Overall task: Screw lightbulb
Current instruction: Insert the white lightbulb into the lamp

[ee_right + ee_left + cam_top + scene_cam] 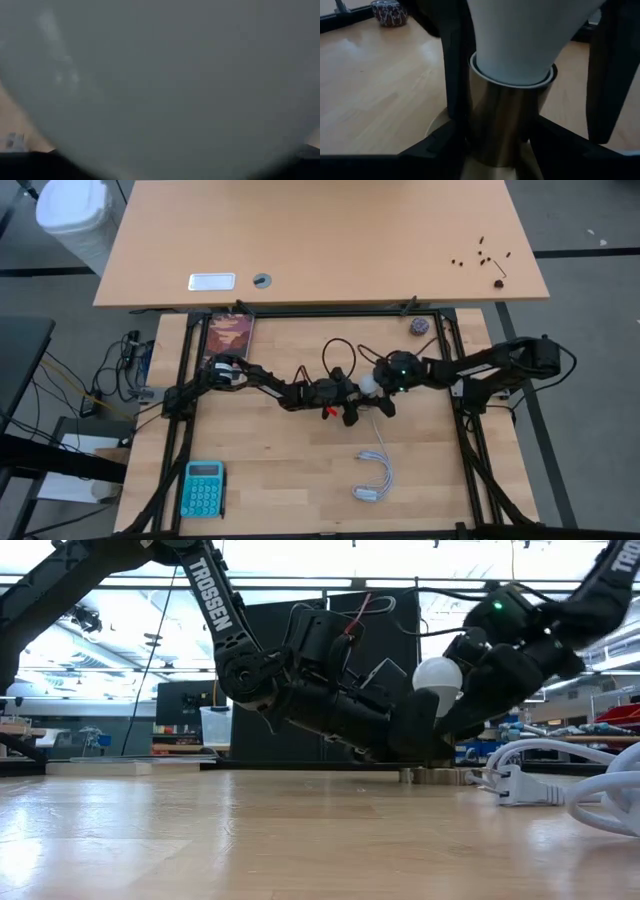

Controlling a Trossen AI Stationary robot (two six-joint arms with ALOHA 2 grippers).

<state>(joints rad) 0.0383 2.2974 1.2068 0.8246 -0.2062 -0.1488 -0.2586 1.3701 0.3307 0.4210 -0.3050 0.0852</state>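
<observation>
The right gripper (462,690) sits at the bulb (438,676), reaching in from the right side of the table. Its fingers flank the dome; they appear to stand slightly apart from the glass rather than clamped on it, though the right wrist view is filled by the dome and does not settle this. Treat the grip as released.

The left gripper (495,145) is low at the table centre. Its fingers (432,150) close on the brass socket (507,125) from both sides and hold it upright against turning.

Progress: the bulb stands in the socket. In the left wrist view the white neck meets the socket's rim, and no silver thread shows above it. The bulb is therefore seated and at least partly screwed in. Whether it is fully tight cannot be judged from these views. Remaining work, as judged: possibly further turns with re-gripping, then withdrawal of both arms.

Bulb: white, frosted, rounded dome tapering to a narrow neck. It stands upright, between the two grippers, near the middle of the table (300,480).

A white cable (375,475) lies on the table nearer the front edge, its cord running up towards the grippers. A calculator (203,488) lies at the front left.
</observation>
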